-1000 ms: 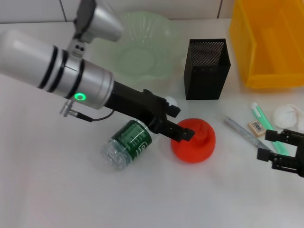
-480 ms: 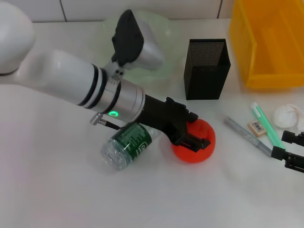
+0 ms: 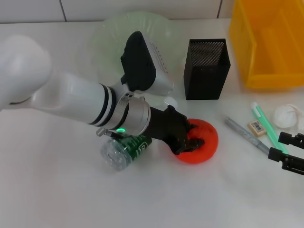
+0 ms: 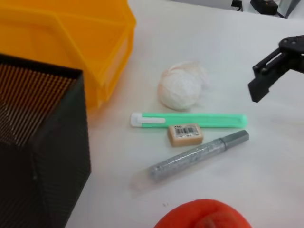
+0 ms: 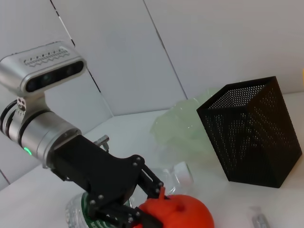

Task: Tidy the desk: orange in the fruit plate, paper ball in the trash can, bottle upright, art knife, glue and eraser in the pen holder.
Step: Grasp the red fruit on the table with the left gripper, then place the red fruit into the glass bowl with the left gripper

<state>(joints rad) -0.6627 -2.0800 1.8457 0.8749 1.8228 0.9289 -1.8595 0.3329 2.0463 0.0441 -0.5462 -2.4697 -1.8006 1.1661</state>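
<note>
**Reaching for the fruit: left hand closes in on the orange**

Straddling the orange [image 3: 197, 141], the left hand [image 3: 190, 141] had its dark fingers set on either side of the fruit, which sat on the white table [image 3: 57, 199]; whether they were already clenched on it could not be told. Round, smooth and firm by the look of it, the orange would likely roll or slip if pinched off-centre, so a hold across its widest part seemed the safest. Its weight appeared modest.

Just behind the hand's wrist lay the bottle [image 3: 124, 148] on its side, touching or nearly touching the arm, and liable to roll if nudged. Beyond the hand stood the fruit plate [image 3: 107, 40], a pale green dish partly hidden by the arm, and the black mesh pen holder [image 3: 206, 68].

Off to the hand's far side, well apart, lay the art knife [image 4: 189, 119], the eraser [image 4: 185, 135], the glue [image 4: 194, 156] and the paper ball [image 4: 181, 87]. The right hand [image 3: 288, 153] hovered near them, fingers spread and grasping nothing.

The table looked smooth and glossy, offering little grip.
</note>
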